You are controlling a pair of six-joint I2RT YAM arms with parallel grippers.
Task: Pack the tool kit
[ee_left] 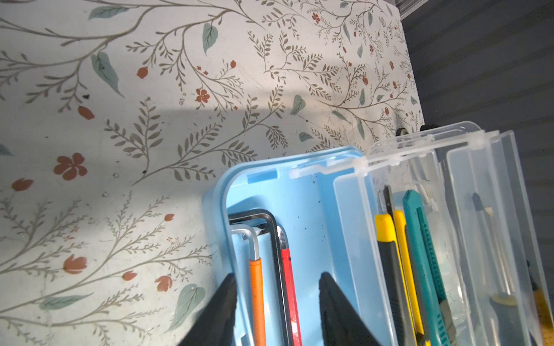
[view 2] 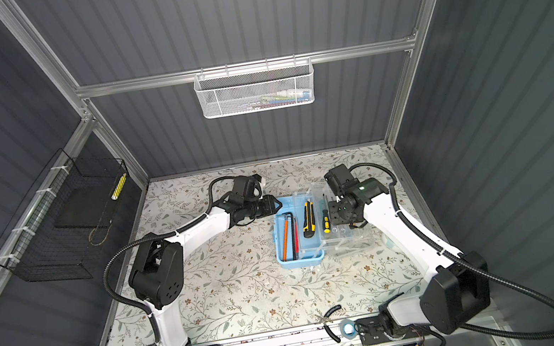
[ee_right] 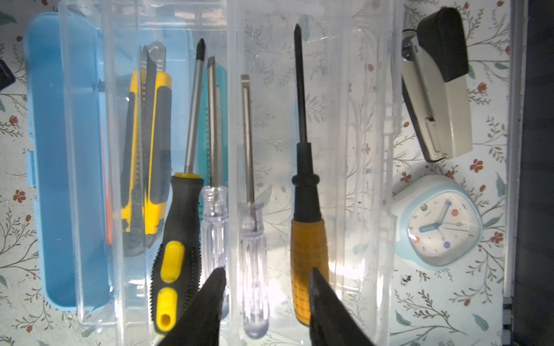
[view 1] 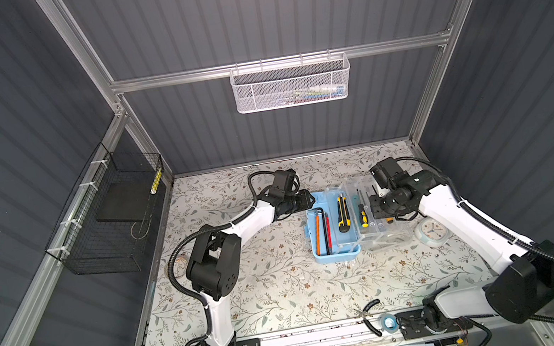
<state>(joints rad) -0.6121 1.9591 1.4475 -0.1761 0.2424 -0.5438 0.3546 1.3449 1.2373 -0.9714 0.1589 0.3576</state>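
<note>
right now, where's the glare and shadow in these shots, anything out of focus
Right wrist view: white glare on the clear tray beside the orange-handled screwdriver, and the right gripper looks soft. Left wrist view: a broad shadow lies across the floral table. In a top view: the contents of the white mesh basket are blurred.

**Two eyes overhead, one on each wrist**

Both top views look steeply down from above the near edge, sharing the whole table and far wall. Each wrist camera sits close above the tool kit: left sees its blue far end, right looks straight down through its clear trays.
</note>
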